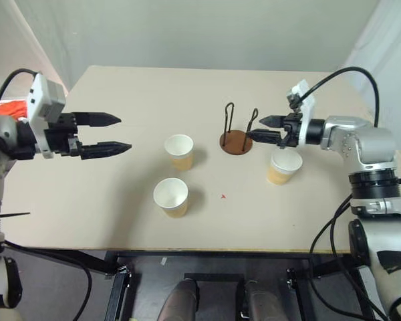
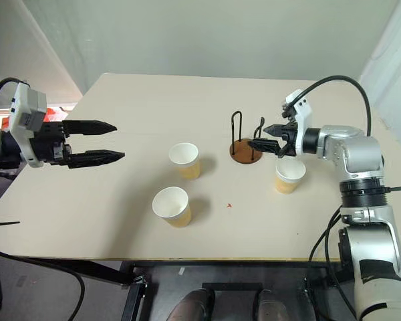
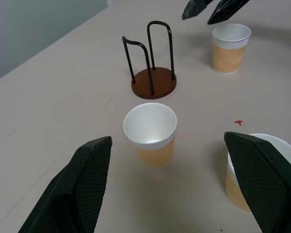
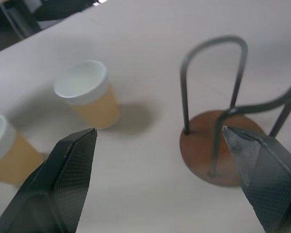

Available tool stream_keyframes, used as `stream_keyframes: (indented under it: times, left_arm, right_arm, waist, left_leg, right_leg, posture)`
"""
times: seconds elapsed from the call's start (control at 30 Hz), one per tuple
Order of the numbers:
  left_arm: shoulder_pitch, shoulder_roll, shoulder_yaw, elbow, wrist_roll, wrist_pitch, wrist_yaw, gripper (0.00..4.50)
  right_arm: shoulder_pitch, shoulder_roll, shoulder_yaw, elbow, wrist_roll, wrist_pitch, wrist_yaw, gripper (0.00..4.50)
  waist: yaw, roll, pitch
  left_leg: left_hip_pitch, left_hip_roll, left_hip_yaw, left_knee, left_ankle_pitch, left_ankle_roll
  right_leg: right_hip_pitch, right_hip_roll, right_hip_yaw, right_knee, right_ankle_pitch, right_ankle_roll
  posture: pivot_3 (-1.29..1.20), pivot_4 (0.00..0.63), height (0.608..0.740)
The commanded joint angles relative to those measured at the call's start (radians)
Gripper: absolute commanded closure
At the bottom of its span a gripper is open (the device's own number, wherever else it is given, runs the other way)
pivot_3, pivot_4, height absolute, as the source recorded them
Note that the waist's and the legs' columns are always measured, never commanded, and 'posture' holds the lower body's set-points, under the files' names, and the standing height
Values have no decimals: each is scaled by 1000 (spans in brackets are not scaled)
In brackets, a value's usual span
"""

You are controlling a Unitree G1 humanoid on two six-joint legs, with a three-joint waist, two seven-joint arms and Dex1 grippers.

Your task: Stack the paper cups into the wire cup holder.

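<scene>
- paper cups: the nearest cup (image 1: 171, 196) stands upright, mouth up, close to the table's (image 1: 87, 207) front edge, nothing touching it.
- the middle cup (image 1: 179, 151) stands just beyond it, upright, with its long axis vertical.
- the left gripper (image 1: 111, 134) hangs above the table well to the left of both, pointing across toward them; its jaws stand wide apart with nothing between them.
- the third cup (image 1: 283, 166) stands at the right, below the right gripper (image 1: 269, 128), whose jaws are also spread and empty.
- wire cup holder (image 1: 237, 134), farthest back, holds no cup; the right gripper's tips seem just beside its loops, though contact is hard to judge.
- the left arm looks nearer the two middle cups, the right nearer the third.
</scene>
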Motion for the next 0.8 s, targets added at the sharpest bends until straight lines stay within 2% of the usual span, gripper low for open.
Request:
stream_keyframes:
  times: [0.03,0.2,0.37,0.47,0.67,0.8]
  left_arm:
    - [-9,3,14,-38,-4,-1,6,450]
    - [9,2,26,-72,-28,23,5,450]
    - [25,6,39,-86,-32,31,16,450]
    - [31,10,45,-92,-34,35,22,397]
    - [45,19,51,-111,-34,38,30,397]
    - [46,22,52,-110,-33,35,31,397]
  right_arm:
    - [-34,32,-21,25,-2,10,-75,87]
    - [-112,104,-52,211,-39,-34,-218,87]
    - [-155,152,-57,308,-41,-139,-224,87]
    - [-185,175,-60,327,-41,-163,-231,646]
    - [-192,185,-41,332,-53,-177,-220,2828]
    - [-184,176,-28,321,-61,-166,-209,4100]
  waist:
    - [0,0,0]
    - [-1,0,0]
    - [-1,0,0]
    - [-3,0,0]
    - [-1,0,0]
    - [-1,0,0]
  left_leg:
    - [0,0,0,0,0,0]
    - [0,0,0,0,0,-1]
    - [-1,1,0,0,-1,-4]
    - [-2,1,0,0,-1,-5]
    - [-3,1,-1,0,-3,-7]
    - [-3,1,-1,0,-3,-8]
  right_leg:
    - [0,0,0,0,0,0]
    - [-3,0,0,2,0,0]
    - [-4,0,0,5,-1,-1]
    - [-6,0,0,6,-1,-2]
    - [-7,0,0,6,-1,-2]
    - [-7,0,0,6,-1,-2]
  posture:
    - [0,150,740]
    - [0,150,740]
    - [0,150,740]
    - [0,150,740]
    - [0,150,740]
    - [0,150,740]
